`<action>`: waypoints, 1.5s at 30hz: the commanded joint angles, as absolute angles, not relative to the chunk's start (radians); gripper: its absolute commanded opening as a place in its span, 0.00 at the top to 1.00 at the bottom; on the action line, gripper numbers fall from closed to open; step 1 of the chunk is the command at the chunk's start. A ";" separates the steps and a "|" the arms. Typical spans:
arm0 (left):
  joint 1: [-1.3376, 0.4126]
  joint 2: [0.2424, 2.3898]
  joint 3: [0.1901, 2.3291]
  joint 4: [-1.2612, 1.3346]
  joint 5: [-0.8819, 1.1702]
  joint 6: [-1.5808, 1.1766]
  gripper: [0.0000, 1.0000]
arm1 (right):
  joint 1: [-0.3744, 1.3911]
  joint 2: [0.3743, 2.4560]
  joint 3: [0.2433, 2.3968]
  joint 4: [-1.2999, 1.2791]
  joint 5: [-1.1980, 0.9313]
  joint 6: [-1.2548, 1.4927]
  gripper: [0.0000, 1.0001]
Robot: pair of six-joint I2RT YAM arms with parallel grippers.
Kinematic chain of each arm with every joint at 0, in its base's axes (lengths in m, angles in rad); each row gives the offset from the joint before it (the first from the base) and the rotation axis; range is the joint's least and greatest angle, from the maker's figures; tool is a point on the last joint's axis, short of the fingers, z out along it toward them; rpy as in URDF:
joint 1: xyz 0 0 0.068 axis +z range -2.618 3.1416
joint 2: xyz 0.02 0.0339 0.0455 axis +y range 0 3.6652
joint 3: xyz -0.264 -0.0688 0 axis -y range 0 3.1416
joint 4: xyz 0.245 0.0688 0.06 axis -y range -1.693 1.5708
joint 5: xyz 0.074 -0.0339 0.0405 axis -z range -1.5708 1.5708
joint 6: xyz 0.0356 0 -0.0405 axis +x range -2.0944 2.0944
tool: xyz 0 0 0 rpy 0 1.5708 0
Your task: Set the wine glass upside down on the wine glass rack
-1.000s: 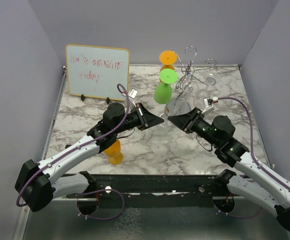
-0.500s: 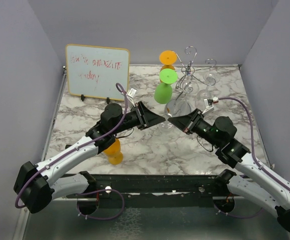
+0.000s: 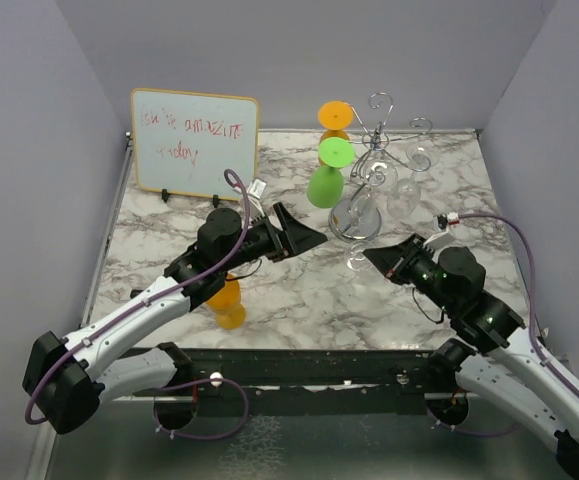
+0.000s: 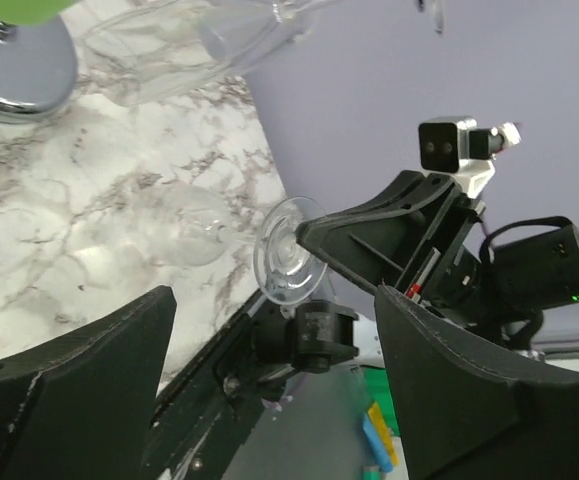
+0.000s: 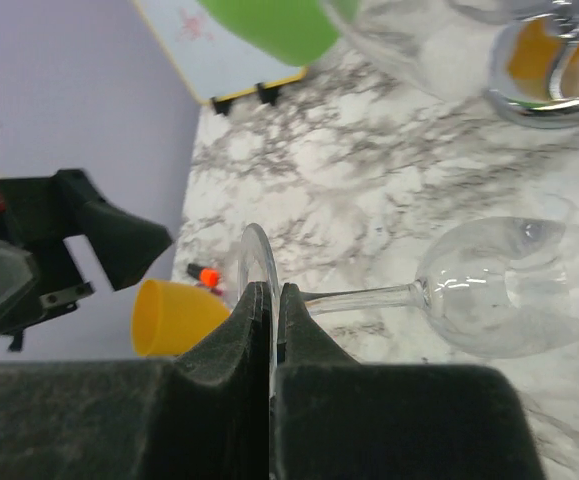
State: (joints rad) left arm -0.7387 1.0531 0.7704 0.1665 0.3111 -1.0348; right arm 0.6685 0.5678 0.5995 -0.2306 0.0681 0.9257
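Right claw (image 5: 269, 300) is clamped tight on the foot of one clear wine glass (image 5: 499, 290). Left claw (image 3: 307, 228) gapes wide, empty. One wine glass rack (image 3: 374, 150); one green glass (image 3: 326, 182), two orange glasses (image 3: 334, 114) (image 3: 227, 303).

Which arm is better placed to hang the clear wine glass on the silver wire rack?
Right: the right gripper holds the clear wine glass by its foot; the left gripper stands open, empty.

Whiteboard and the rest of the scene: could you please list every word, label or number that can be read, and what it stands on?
Whiteboard, upper line of red handwriting: smudged, possibly "you're amazing", not certain.
Whiteboard, lower line: smudged, perhaps "today", not certain.
Right wrist view: a red scrawl on the board's corner, unreadable.
No other text, brand or number is legible.
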 commanded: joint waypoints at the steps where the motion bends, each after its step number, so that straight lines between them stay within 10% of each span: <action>1: -0.730 1.022 0.811 0.045 0.212 -0.946 0.17 | 0.670 0.540 0.671 -0.466 0.351 0.904 0.99; 25: -0.719 1.040 0.850 -0.081 0.145 -0.844 0.16 | 0.670 0.554 0.629 -0.453 0.880 0.907 0.99; 45: -0.713 1.080 0.874 -0.106 0.154 -0.783 0.16 | 0.276 0.749 0.697 -0.252 0.528 0.798 0.99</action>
State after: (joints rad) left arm -0.7208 1.0698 0.8425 -0.1005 0.1638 -0.8127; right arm 0.3893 0.7254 0.6762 -0.3313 0.6930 0.8108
